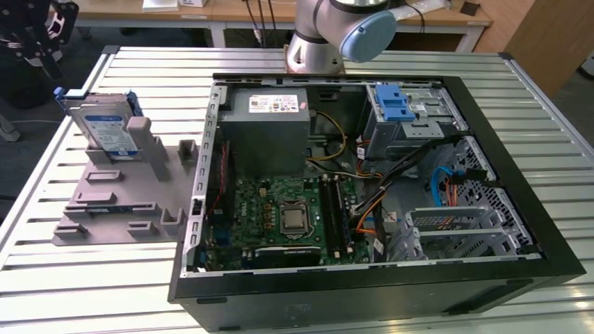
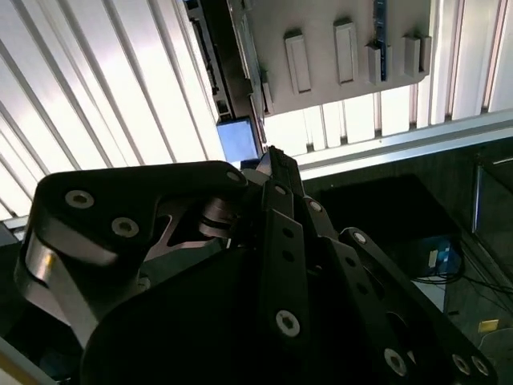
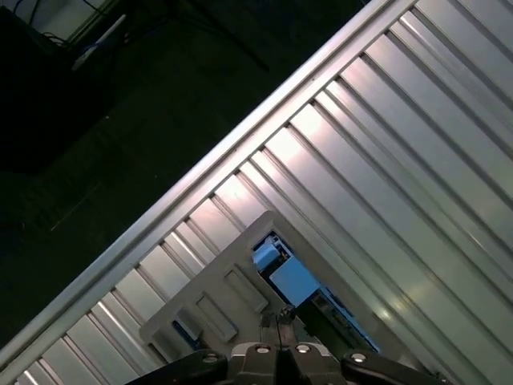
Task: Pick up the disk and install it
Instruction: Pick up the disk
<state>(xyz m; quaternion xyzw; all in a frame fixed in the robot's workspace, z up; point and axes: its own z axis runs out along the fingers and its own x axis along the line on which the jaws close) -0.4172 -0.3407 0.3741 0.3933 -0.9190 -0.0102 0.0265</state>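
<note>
The disk (image 1: 100, 127) stands on edge in a grey holder (image 1: 111, 202) on the slatted table, at the exterior view's left beside the open computer case (image 1: 371, 278). It is silver with a blue-and-white label and blue side rails. My black gripper (image 1: 42, 52) hangs above and behind it, apart from it. In both wrist views the fingertips (image 3: 280, 320) sit pressed together with nothing between them. Past the gripper (image 2: 272, 154) shows the disk's blue edge (image 2: 238, 140) (image 3: 286, 275). The grey drive cage with a blue latch (image 1: 401, 111) sits in the case's far right corner.
The case holds a grey power-supply box (image 1: 269, 129), a green motherboard (image 1: 283, 216) and loose cables (image 1: 371, 202). The arm's base (image 1: 320, 42) stands behind the case. The table's edge rail (image 3: 200, 172) runs close to the holder (image 3: 212, 301), with dark floor beyond.
</note>
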